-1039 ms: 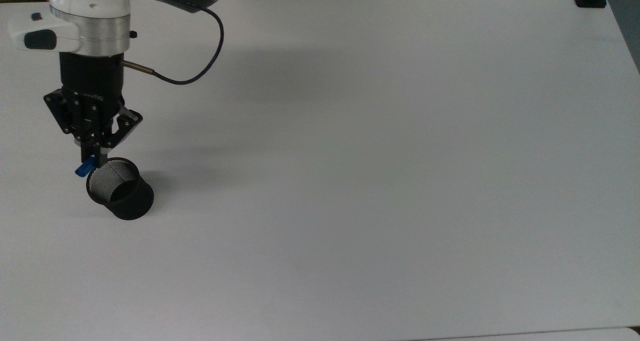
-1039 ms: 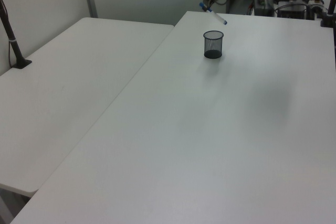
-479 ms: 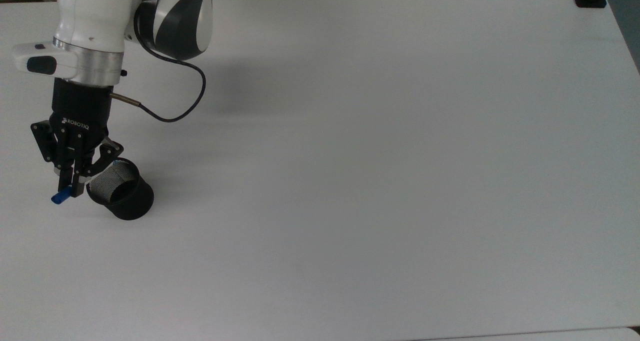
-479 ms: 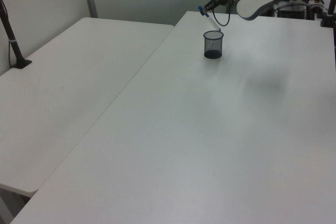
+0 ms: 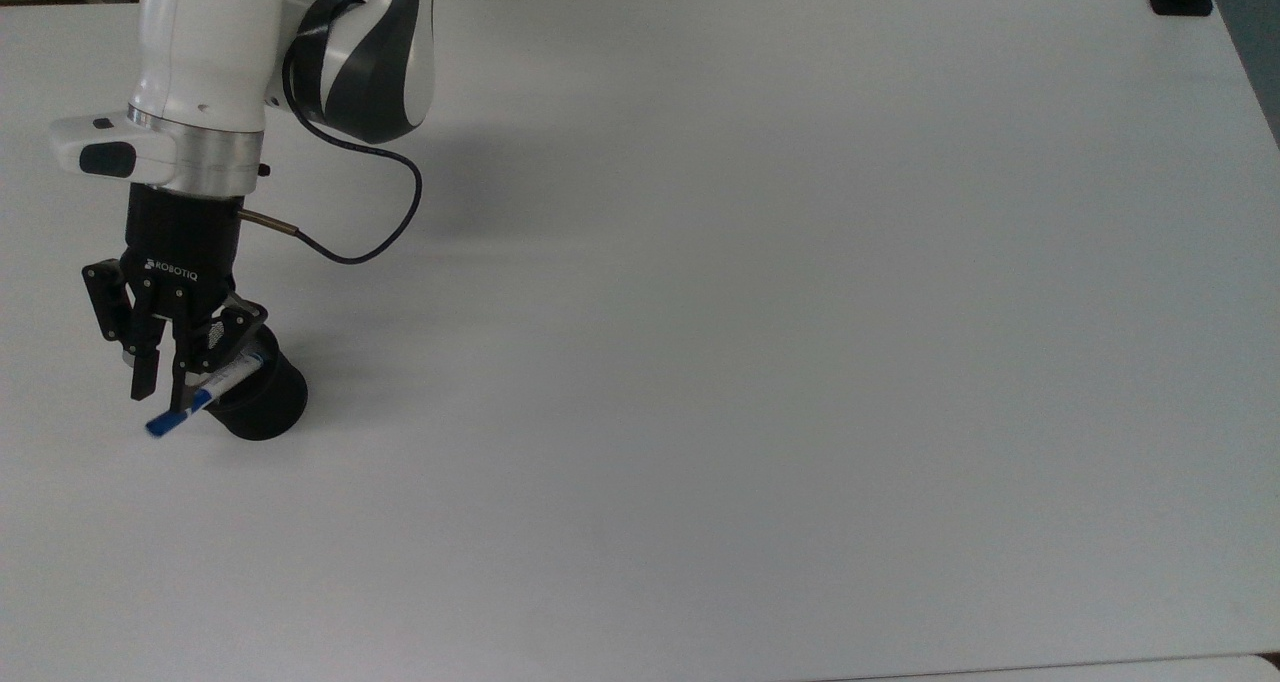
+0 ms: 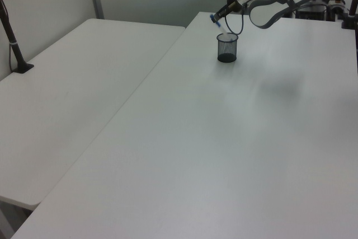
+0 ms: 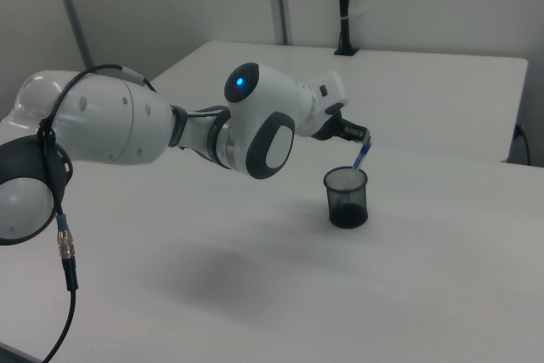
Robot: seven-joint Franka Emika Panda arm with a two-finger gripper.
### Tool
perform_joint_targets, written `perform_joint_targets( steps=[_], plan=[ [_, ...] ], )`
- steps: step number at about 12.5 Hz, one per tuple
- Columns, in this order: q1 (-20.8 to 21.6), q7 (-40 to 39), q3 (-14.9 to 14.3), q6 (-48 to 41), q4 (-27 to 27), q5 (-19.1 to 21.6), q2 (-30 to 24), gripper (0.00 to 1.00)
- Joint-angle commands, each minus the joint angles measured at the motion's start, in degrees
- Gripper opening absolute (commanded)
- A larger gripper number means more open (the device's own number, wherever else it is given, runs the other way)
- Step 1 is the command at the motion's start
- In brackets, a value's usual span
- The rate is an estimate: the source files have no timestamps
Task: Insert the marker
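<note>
Top view — marker (image 5: 200, 399) aslant, blue cap outward, lower end in cup (image 5: 262, 402) — hand (image 5: 160, 390) parted.

White Franka arm (image 5: 205, 52) with dark grey joint covers, silver wrist ring, black Robotiq-marked gripper (image 5: 160, 387), looping black cable (image 5: 385, 237), blue light (image 7: 240, 82) on one joint

table (image 5: 760, 362): we see a smooth, matt white top
cup (image 5: 262, 402): black wire mesh, matt
marker (image 5: 196, 402): we see smooth white and blue plastic
arm (image 5: 205, 42): glossy white shell, brushed metal ring
gripper (image 5: 166, 390): matt black
</note>
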Motion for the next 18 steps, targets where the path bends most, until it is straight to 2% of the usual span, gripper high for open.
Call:
perform_joint_targets(
  steps=[1, 5, 7, 8, 12, 15, 18],
  plan=[
    [2.1, -0.5, 0.7, -0.1, -0.7, 0.7, -1.3, 1.0],
    [5.8, 1.0, 0.7, -8.6, -0.5, 0.7, -3.6, 1.0],
    [9.8, 1.0, 0.7, -20.4, 1.6, 0.6, -5.4, 1.0],
    [11.8, 1.0, 0.7, -29.5, 3.3, 0.6, -6.7, 1.0],
    [17.2, 0.7, 0.7, -46.6, 4.1, 0.7, -12.8, 1.0],
    [19.6, -0.5, 0.6, -60.9, 4.0, 0.0, -19.6, 1.0],
    [19.6, -0.5, 0.6, -70.7, 3.9, 0.8, -24.5, 1.0]
  ],
)
